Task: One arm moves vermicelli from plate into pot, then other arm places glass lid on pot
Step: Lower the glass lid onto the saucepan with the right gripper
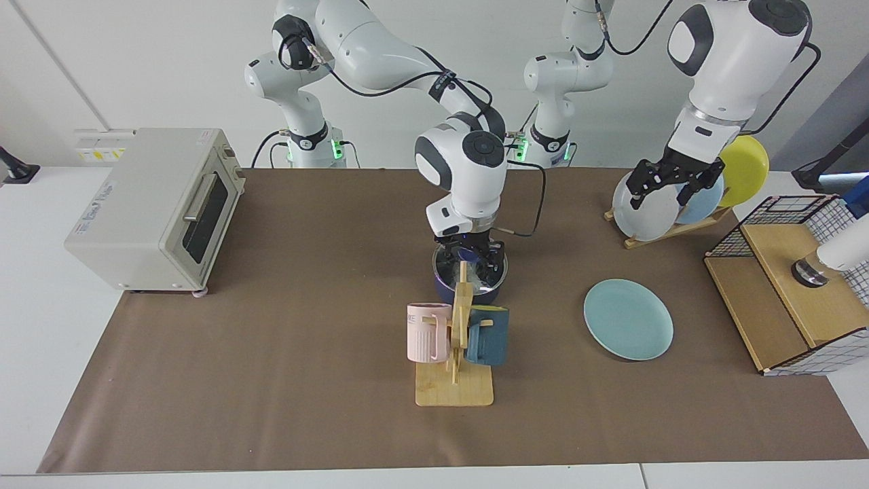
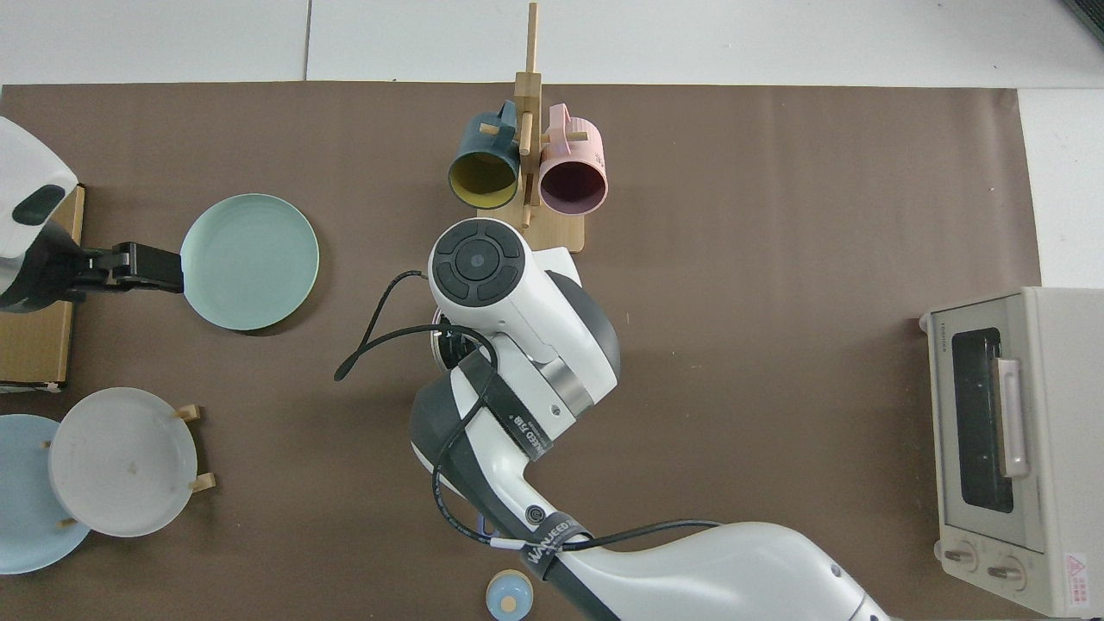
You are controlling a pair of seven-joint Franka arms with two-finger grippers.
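Resting on the pot (image 1: 470, 282), glass lid (image 1: 475, 268) knob between right gripper (image 1: 468, 256) jaws, grip unclear; plate (image 1: 629, 319) beside pot empty; left gripper (image 1: 669, 183) jaws spread.

Glass lid (image 1: 468, 266) on blue pot (image 1: 468, 291)

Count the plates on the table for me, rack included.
4. The teal plate lies flat on the brown mat. Three stand in the wooden rack: white plate, pale blue plate, yellow plate. More could be hidden behind the left arm.
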